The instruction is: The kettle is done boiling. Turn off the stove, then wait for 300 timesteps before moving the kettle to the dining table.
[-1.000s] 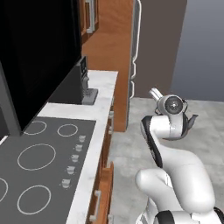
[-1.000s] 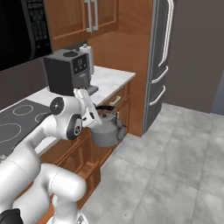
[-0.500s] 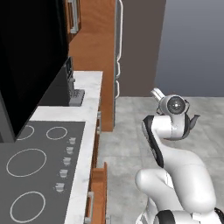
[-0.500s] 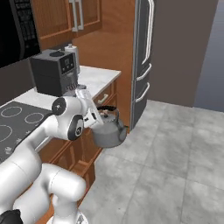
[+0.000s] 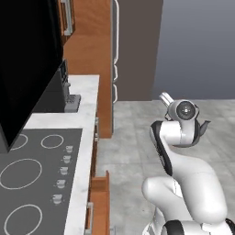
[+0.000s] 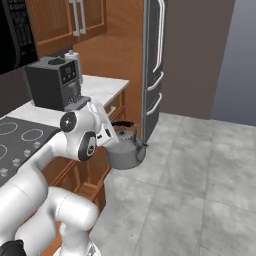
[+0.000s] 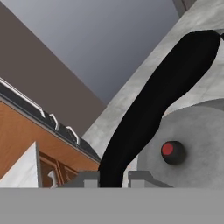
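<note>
Kettle (image 6: 125, 150): off the stove (image 5: 27, 183), hanging over the grey floor beside the wooden cabinets, carried by our arm. Fingers (image 7: 146, 178): pinching the black arched handle (image 7: 148, 113), lid knob (image 7: 173, 152) just beside.

Stove: burners bare, knobs (image 5: 62, 170) in a row; whether they are off we cannot tell.

Left, as we judge: carry the kettle to the dining table and set it down.
</note>
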Available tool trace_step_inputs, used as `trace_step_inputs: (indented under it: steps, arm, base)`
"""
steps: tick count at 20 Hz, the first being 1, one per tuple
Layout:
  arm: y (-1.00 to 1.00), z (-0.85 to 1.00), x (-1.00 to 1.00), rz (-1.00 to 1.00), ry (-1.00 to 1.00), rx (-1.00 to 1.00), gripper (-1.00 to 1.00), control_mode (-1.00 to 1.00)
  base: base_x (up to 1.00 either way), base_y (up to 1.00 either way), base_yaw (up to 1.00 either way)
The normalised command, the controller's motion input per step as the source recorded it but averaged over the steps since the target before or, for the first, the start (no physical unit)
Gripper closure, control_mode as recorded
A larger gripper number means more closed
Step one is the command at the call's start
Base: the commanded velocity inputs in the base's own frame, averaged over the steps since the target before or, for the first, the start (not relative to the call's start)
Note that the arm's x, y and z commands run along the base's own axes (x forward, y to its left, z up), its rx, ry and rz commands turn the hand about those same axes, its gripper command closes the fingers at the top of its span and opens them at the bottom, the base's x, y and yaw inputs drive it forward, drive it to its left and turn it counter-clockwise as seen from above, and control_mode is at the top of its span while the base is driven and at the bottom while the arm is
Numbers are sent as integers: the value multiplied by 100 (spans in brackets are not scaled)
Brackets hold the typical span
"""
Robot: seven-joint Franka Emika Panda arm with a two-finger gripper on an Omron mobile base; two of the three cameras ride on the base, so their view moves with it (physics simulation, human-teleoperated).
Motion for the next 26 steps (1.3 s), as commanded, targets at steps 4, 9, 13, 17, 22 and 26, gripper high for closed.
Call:
trace_step_inputs:
  steps: [4,9,13,17,22,26]
  arm:
    - [0,0,0,0,0,0,100,100]
    - [0,0,0,0,0,0,100,100]
    - [0,0,0,0,0,0,100,100]
    - [0,0,0,0,0,0,100,100]
    - [0,0,0,0,0,0,100,100]
    - [0,0,0,0,0,0,100,100]
  base:
    - [45,-38,-21]
    - [50,-43,-19]
    - [57,-47,-18]
    - [61,-46,-17]
    - [59,-44,-16]
    - [26,-18,-12]
